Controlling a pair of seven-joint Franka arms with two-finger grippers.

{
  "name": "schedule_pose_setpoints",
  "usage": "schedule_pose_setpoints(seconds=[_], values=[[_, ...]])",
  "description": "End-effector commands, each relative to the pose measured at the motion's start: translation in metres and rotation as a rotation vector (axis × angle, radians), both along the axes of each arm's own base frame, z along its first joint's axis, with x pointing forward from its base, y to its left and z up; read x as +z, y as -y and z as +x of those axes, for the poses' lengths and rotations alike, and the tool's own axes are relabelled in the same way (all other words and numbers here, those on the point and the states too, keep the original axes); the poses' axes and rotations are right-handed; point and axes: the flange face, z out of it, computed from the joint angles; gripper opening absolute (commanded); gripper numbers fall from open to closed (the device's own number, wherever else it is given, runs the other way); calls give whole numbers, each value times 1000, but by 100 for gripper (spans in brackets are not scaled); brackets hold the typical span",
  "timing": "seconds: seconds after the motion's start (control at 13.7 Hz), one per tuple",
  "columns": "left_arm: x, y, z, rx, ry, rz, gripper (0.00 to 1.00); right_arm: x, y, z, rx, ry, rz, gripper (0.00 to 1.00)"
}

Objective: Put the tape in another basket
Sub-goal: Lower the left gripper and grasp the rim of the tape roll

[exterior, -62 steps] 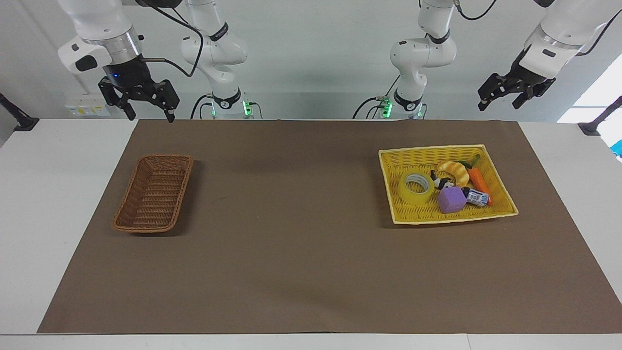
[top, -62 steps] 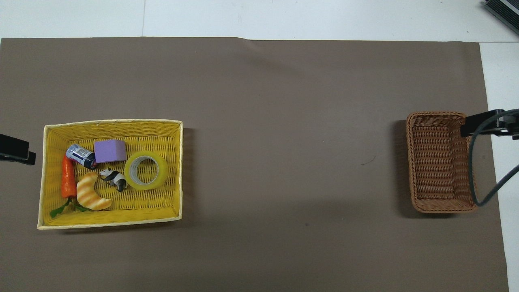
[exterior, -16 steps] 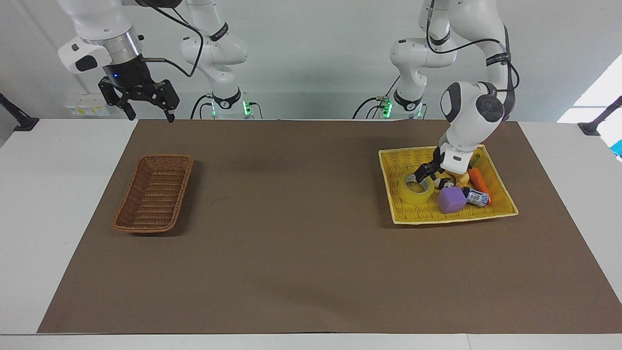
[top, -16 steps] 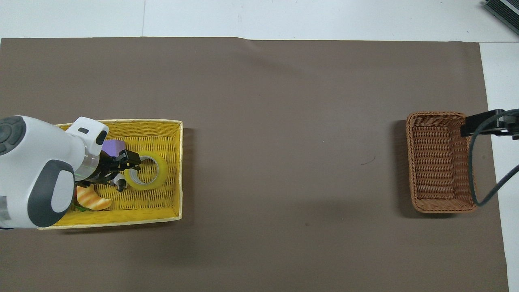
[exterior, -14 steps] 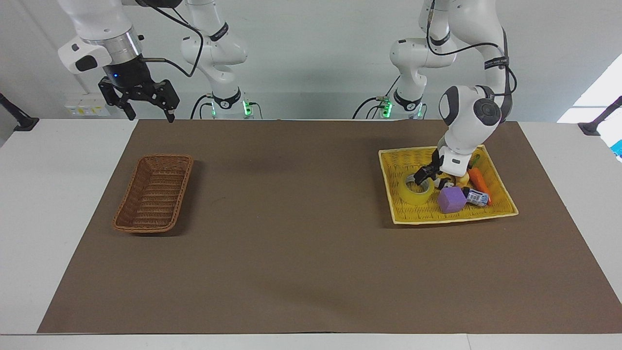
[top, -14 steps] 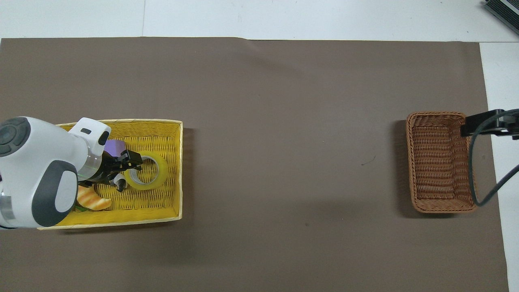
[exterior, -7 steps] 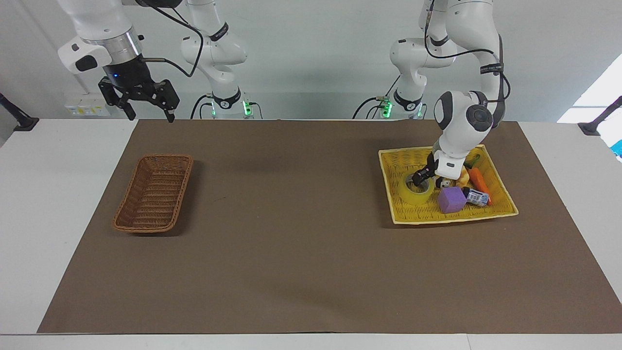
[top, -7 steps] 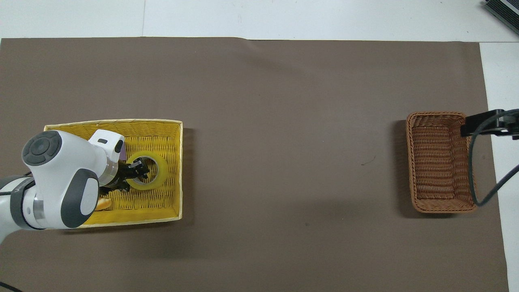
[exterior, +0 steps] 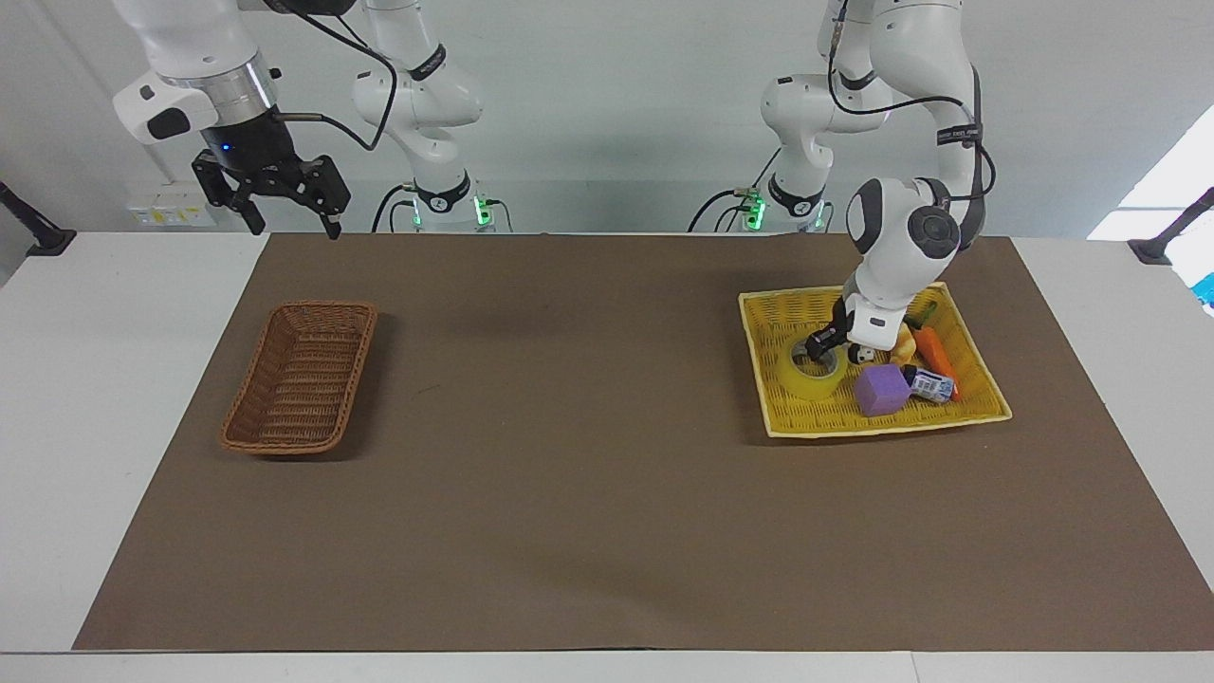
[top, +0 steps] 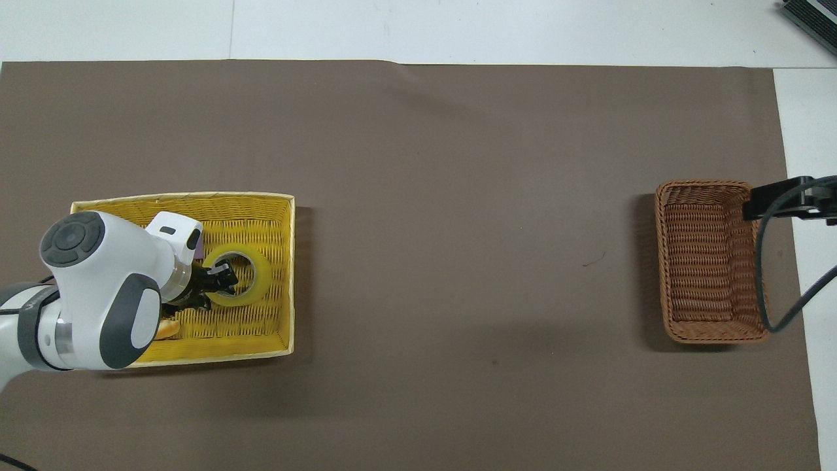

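Well, two baskets sit on the counter (exterior: 588,531): the dark-brown basket (exterior: 302,377) toward the right arm's end and a yellow basket (exterior: 787,308) toward the left arm's end. One roll of tape (exterior: 812,372) lies in the yellow basket, with one purple cube (exterior: 881,390), one carrot (exterior: 935,353) and a small can (exterior: 932,384) beside it. The left hand (exterior: 822,345) is down at the tape, one finger inside the core, closing on the roll's wall. The right hand (exterior: 285,201) waits spread above the counter's edge, near the brown basket. From overhead the left arm hides the cube, carrot and can; the facing view shows them, while the overhead view shows the tape's (top: 243,275) open ring.
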Motion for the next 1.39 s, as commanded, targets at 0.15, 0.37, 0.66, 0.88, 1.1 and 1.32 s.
schedule_pose_setpoints(seconds=[0.15, 0.37, 0.66, 0.88, 1.1, 1.32], values=[[-1, 1, -8, -38, -18, 42, 19, 1, 2, -4, 17, 11, 21, 100], [2, 7, -6, -49, -38, 44, 0, 1, 2, -4, 17, 11, 21, 100], [17, 14, 8, -60, -60, 47, 0, 1, -2, -6, 26, 7, 20, 100], [48, 15, 24, -62, -57, 45, 0, 5, 3, -9, 26, 14, 19, 100], [78, 15, 45, -71, -73, 43, 0, 6, -2, -5, 31, 42, 34, 100], [102, 16, 72, -99, -67, 31, 0, -4, -17, 6, 13, 74, 138, 100]])
